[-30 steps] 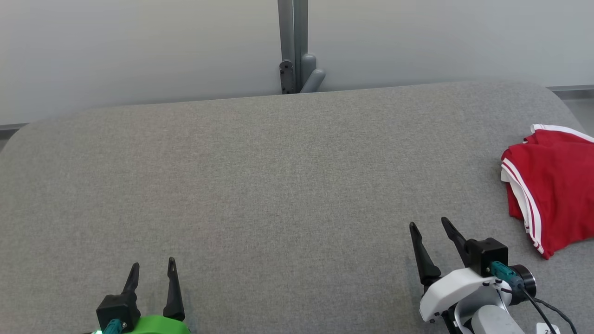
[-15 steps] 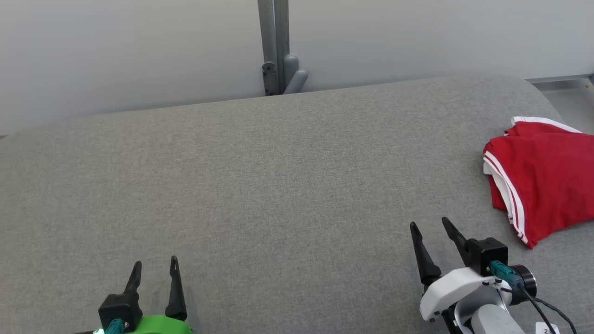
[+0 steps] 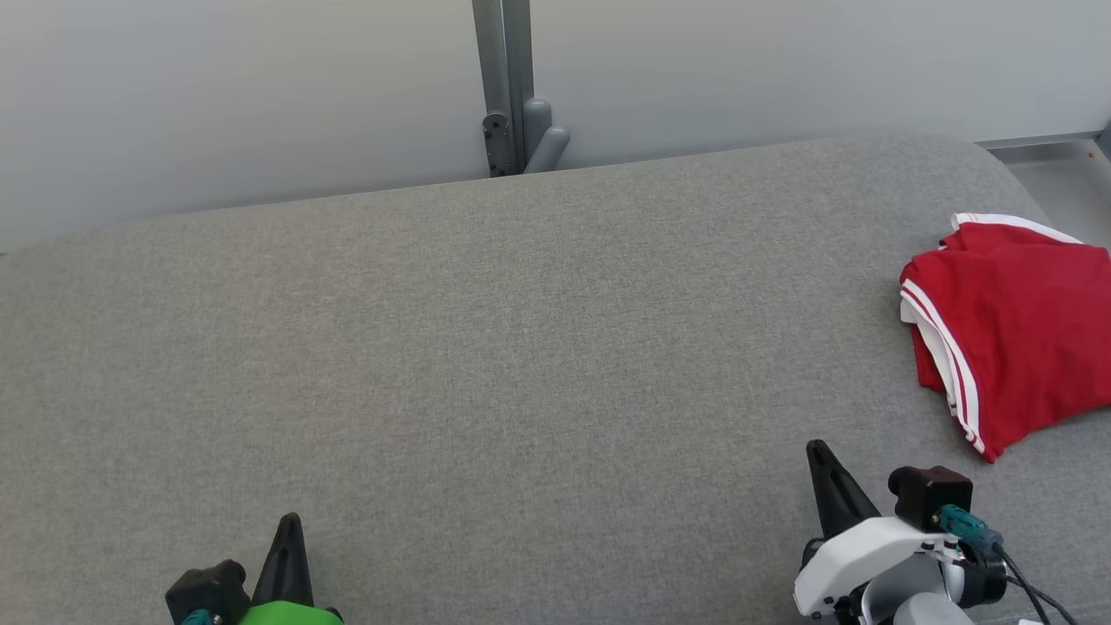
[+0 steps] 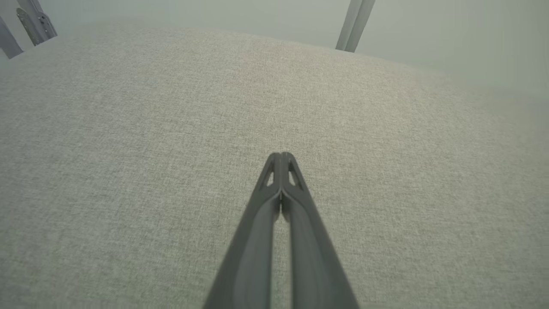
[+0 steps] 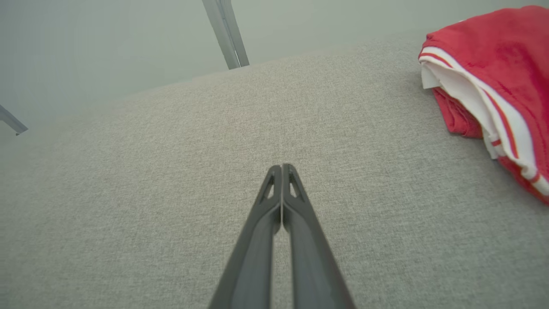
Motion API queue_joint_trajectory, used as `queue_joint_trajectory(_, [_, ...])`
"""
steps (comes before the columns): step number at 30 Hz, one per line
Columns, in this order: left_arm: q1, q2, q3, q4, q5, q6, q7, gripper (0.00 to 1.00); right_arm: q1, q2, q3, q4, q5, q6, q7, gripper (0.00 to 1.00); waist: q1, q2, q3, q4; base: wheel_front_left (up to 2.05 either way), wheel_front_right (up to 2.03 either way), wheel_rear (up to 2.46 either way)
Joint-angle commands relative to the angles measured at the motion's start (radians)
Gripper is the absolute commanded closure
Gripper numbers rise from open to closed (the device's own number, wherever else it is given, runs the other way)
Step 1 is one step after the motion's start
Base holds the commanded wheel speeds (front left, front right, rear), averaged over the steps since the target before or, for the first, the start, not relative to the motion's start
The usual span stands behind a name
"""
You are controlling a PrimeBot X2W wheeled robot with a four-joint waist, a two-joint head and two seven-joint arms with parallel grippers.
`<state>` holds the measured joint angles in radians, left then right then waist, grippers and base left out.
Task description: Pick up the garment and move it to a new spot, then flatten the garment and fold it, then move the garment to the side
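A red garment [image 3: 1015, 338] with white striped trim is seen at about 3 o'clock in the head view. It is folded into a flat, layered packet on the grey fabric-covered surface [image 3: 521, 347], near the rounded far-right corner, and its right side is cut off by the edge of the picture. Whether it is a shirt or a pair of shorts cannot be told. It is touched by neither gripper.

The left gripper [image 3: 288, 525] is found at 7 o'clock in the head view, rising from a green wrist housing [image 3: 286, 615]. Its two dark fingers [image 4: 257, 223] are pressed together along their length in the left wrist view, with the tips met in one point and nothing pinched between them. Bare grey cloth is spread beneath them.

The right gripper [image 3: 820, 451] is placed at 5 o'clock in the head view, carried on a white wrist housing [image 3: 868, 555]. It is likewise pressed together and empty, as is made plain in the right wrist view. From it the garment lies at roughly 1 o'clock, well apart. In the right wrist view the garment is seen at 2 o'clock, with a white layer exposed under the red fold.

A grey post [image 3: 503, 78] with a bracket [image 3: 496, 143] is set at 12 o'clock, beyond the far edge of the surface and against a pale wall [image 3: 217, 87].
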<state>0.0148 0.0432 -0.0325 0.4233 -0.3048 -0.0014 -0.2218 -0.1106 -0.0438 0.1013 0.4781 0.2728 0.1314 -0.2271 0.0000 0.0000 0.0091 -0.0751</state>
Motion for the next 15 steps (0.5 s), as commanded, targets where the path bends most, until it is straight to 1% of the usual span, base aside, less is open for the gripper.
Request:
queue_joint_trajectory(1, [-0.021, 0.002, 0.009, -0.023, -0.046, -0.008, 0.008, 1.0, -0.017, -0.001, -0.011, -0.026, 0.05, 0.0, 0.011, 1.0, 0.0, 0.0, 0.0, 0.001, 0.0, 0.0, 0.0])
queue_joint_trajectory(3, [-0.023, 0.002, 0.012, -0.03, -0.084, -0.012, 0.016, 1.0, -0.016, -0.002, -0.017, -0.033, 0.088, 0.0, 0.021, 1.0, 0.0, 0.0, 0.0, 0.002, 0.0, 0.0, 0.0])
queue_joint_trajectory(4, [-0.03, 0.003, 0.023, -0.05, -0.207, -0.024, 0.045, 1.0, -0.014, -0.002, -0.036, -0.055, 0.213, 0.0, 0.053, 1.0, 0.0, 0.0, 0.0, 0.007, 0.0, 0.0, 0.0])
queue_joint_trajectory(6, [-0.037, 0.004, 0.031, -0.062, -0.288, -0.032, 0.066, 1.0, -0.012, -0.003, -0.049, -0.069, 0.296, 0.0, 0.074, 1.0, 0.0, 0.0, -0.001, 0.01, 0.0, 0.0, 0.0])
queue_joint_trajectory(15, [-0.048, 0.004, 0.048, -0.08, -0.424, -0.045, 0.101, 1.0, -0.01, -0.003, -0.071, -0.093, 0.435, 0.0, 0.11, 1.0, 0.0, 0.0, -0.001, 0.016, 0.0, 0.0, 0.0])
